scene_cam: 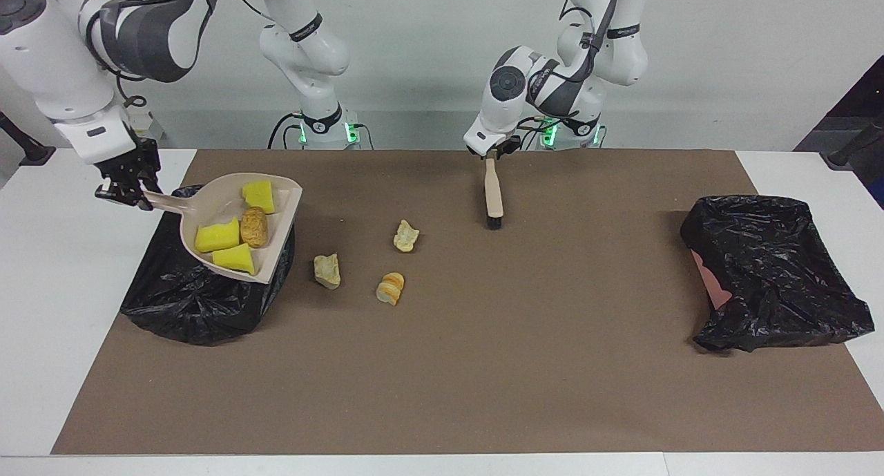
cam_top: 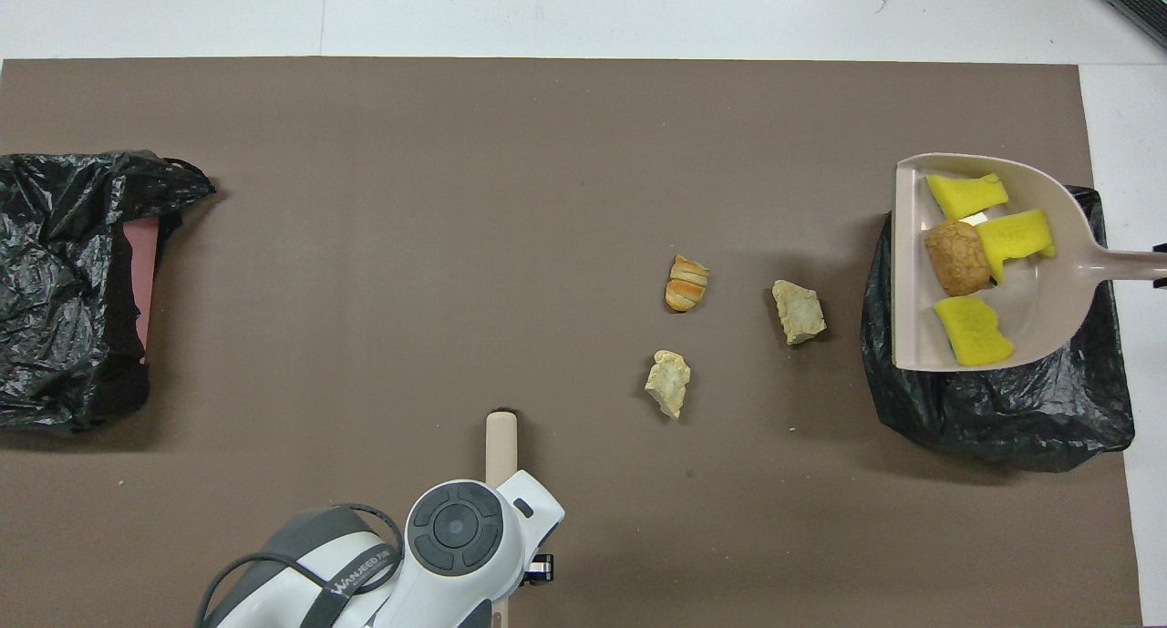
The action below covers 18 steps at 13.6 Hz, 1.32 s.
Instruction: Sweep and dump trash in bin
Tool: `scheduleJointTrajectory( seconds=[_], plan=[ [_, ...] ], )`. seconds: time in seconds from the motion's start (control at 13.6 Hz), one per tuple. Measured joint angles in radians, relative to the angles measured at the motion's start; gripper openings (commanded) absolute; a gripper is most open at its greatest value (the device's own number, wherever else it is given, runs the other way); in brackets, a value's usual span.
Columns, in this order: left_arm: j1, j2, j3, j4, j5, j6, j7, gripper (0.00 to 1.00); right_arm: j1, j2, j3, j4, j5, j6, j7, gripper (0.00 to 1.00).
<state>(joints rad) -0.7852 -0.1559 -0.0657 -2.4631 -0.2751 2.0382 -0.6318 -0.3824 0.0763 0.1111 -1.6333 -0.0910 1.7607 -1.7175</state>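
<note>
My right gripper (scene_cam: 131, 193) is shut on the handle of the beige dustpan (scene_cam: 207, 210), held in the air over the black-bagged bin (scene_cam: 193, 303) at the right arm's end. In the pan lie three yellow chunks (scene_cam: 216, 236) and a golden-brown lump (scene_cam: 254, 227). The pan (cam_top: 1048, 323) and bin (cam_top: 994, 418) also show in the overhead view. Three pale bread-like pieces (scene_cam: 327, 270) (scene_cam: 391, 288) (scene_cam: 406, 235) lie on the brown mat between the bin and the brush. My left gripper (scene_cam: 492, 155) is opening on the beige brush (scene_cam: 493, 193), bristles down by the mat.
A second black-bagged bin (scene_cam: 773, 269) with a pink side sits at the left arm's end of the mat; it also shows in the overhead view (cam_top: 73, 291). The brown mat (scene_cam: 483, 379) covers most of the white table.
</note>
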Motion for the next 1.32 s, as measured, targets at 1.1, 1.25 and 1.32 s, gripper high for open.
scheduleJointTrajectory(
  seconds=[1.1, 1.25, 1.32],
  plan=[
    [0.234, 0.053, 0.034, 0.381, 0.172, -0.069, 0.204, 1.0, 0.001, 0.015, -0.014, -0.063, -0.469, 0.159, 0.145, 0.0],
    [0.312, 0.048, 0.036, 0.481, 0.172, -0.164, 0.313, 1.0, 0.025, 0.008, -0.014, -0.101, -0.578, 0.155, 0.249, 0.0],
    [0.348, 0.045, 0.037, 0.519, 0.172, -0.195, 0.36, 1.0, 0.037, 0.0, -0.014, -0.119, -0.618, 0.142, 0.299, 0.0]
  ],
)
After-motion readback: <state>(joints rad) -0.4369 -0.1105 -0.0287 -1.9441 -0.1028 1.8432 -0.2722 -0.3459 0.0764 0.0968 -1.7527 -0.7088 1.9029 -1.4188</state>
